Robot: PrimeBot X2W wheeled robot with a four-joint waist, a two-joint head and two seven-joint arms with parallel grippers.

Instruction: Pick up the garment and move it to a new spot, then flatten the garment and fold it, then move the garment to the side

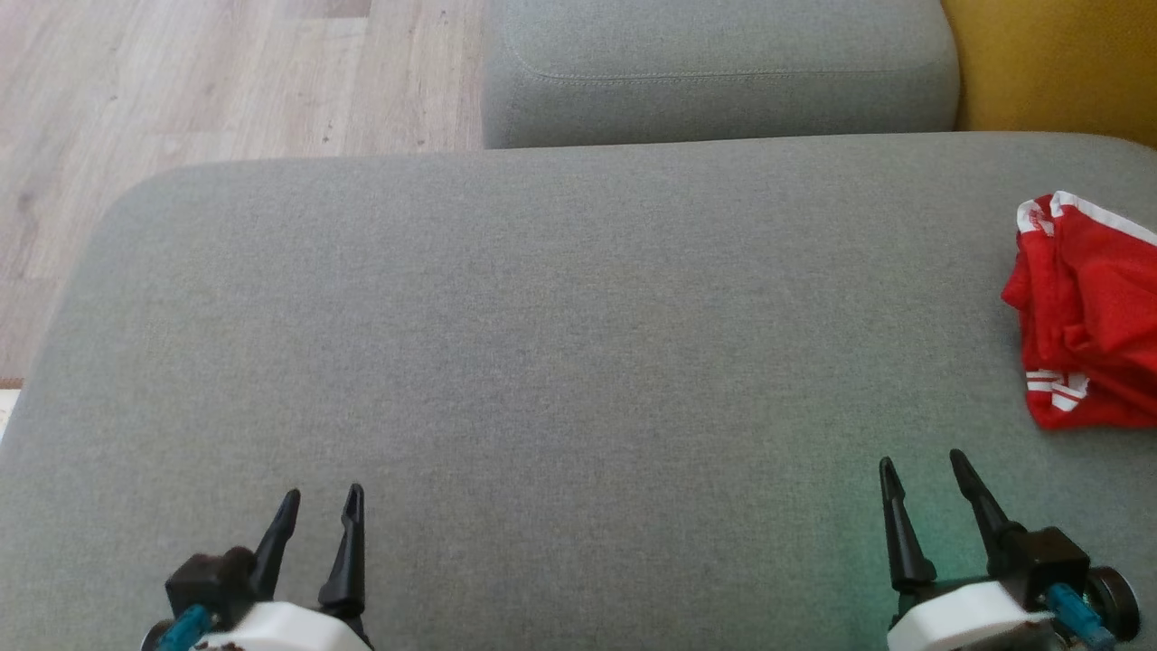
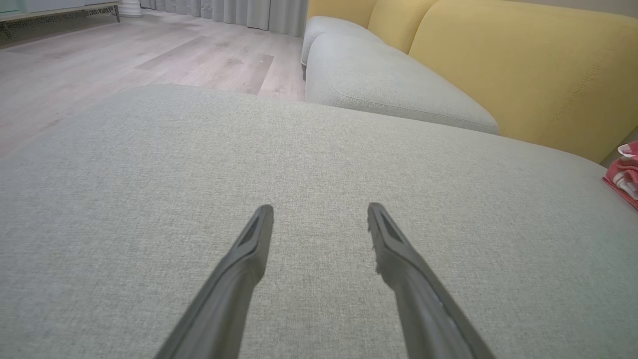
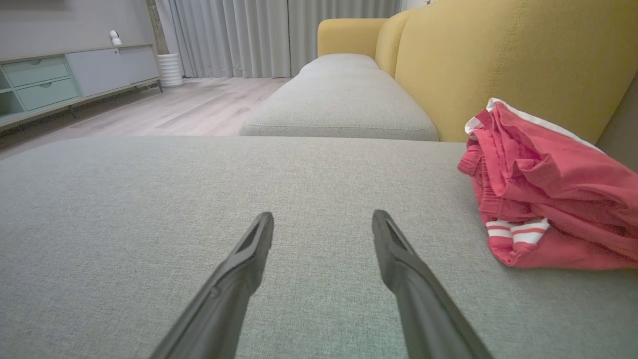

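Note:
The garment [image 1: 1089,316] is a folded red bundle with white stripes, lying at the far right edge of the grey sofa cushion [image 1: 542,344]. It also appears as the garment [image 3: 548,194] to the right of my right fingers, and a sliver of the garment [image 2: 625,172] at the right edge of the left wrist view. My right gripper [image 1: 922,470] stands open over the cushion's near right, below and left of the garment, with nothing between its fingers. At the near left, my left gripper [image 1: 323,502] is open and empty too.
A second grey seat cushion [image 1: 723,72] lies beyond the big one. Yellow backrests [image 3: 498,60] rise to the right behind the garment. Wooden floor [image 1: 181,81] lies past the cushion's left and far edge. A low cabinet [image 3: 60,80] and curtains [image 3: 249,35] stand across the room.

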